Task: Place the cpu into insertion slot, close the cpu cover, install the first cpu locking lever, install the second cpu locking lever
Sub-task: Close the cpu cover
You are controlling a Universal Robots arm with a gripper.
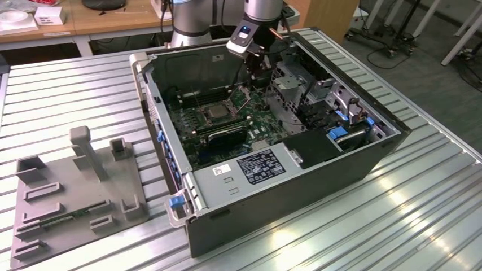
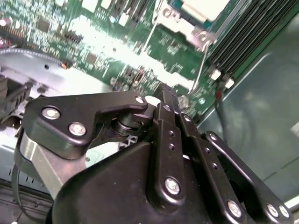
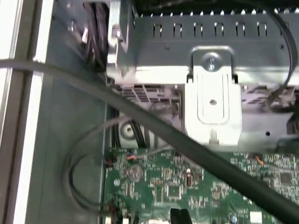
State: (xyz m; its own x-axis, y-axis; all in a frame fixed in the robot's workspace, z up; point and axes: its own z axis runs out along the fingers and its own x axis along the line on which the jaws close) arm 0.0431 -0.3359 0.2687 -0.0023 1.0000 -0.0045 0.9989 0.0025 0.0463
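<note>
My gripper (image 1: 254,79) reaches down into the open computer case (image 1: 362,169), just to the exterior view's right of the insertion slot (image 1: 218,110). In the second wrist view its black fingers (image 2: 164,109) are pressed together, so the gripper (image 2: 169,93) is shut, with nothing visible between them. Beyond the tips lies the cpu (image 2: 202,6), a pale metal face in the socket, with the cpu cover (image 2: 187,25) standing open beside it. A thin wire locking lever (image 2: 201,65) runs from the socket toward my fingertips, and its end is right beside them. Another lever (image 2: 149,37) runs alongside.
The green motherboard (image 1: 260,121) lies on the case floor beside a metal drive cage (image 3: 210,51). A thick grey cable (image 3: 154,123) crosses the first wrist view. A grey fixture plate (image 1: 71,195) stands on the slatted metal table (image 1: 421,226) at the exterior view's left.
</note>
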